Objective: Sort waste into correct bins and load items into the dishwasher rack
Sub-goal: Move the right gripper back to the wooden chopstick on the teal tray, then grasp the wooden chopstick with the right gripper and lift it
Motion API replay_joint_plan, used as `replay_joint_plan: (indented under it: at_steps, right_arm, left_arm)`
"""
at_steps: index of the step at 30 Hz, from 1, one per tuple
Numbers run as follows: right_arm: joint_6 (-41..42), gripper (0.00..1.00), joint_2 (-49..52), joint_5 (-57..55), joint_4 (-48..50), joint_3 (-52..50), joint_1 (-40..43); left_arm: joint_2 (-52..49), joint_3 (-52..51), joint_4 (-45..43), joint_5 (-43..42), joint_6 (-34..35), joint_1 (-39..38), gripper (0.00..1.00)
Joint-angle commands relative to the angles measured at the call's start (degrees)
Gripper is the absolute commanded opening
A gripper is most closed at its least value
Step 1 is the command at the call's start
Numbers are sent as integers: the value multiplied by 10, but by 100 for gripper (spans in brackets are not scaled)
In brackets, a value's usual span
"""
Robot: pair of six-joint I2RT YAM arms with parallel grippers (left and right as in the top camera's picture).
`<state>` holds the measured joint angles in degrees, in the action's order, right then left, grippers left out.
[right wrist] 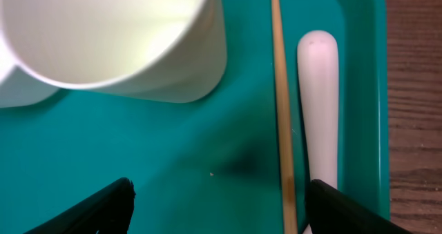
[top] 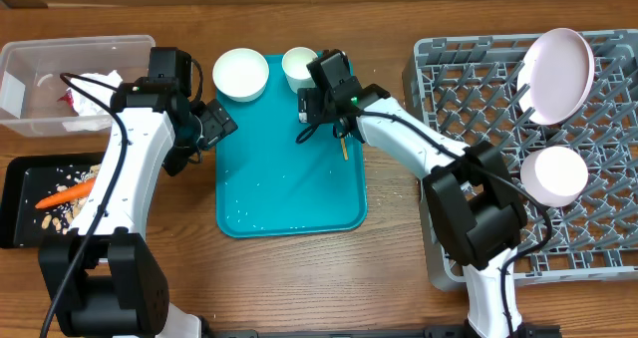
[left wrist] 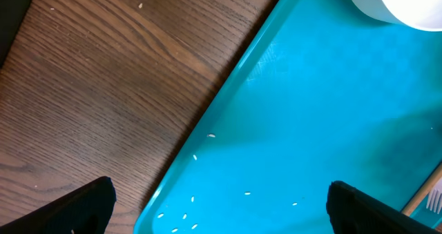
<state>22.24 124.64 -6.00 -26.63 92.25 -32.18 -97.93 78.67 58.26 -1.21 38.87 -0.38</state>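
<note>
Right hand point(right wrist: 217, 189) wide, empty — chopstick point(right wrist: 282, 110) runs straight ahead between its fingers point(right wrist: 103, 210); left hand point(left wrist: 219, 192) wide, empty.

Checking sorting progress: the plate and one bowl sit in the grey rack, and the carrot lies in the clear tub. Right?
Not quite. The overhead view shows the carrot in the black tray, not the clear tub. The plate and one bowl do sit in the grey rack.

Robot lab: arms point(top: 399, 134) over wooden table point(top: 299, 278)
</note>
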Motion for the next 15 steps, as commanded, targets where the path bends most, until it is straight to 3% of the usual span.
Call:
replay_joint_plan:
  at_steps: [1,15]
  right_arm:
    - [1,83,16,-17,1,8,0]
    - [6,82,31,-17,-7,8,0]
  left_arm:
    - [7,-7,-2,8,-1,-5,100]
    - [7,-7,-2,8,-1,-5,100]
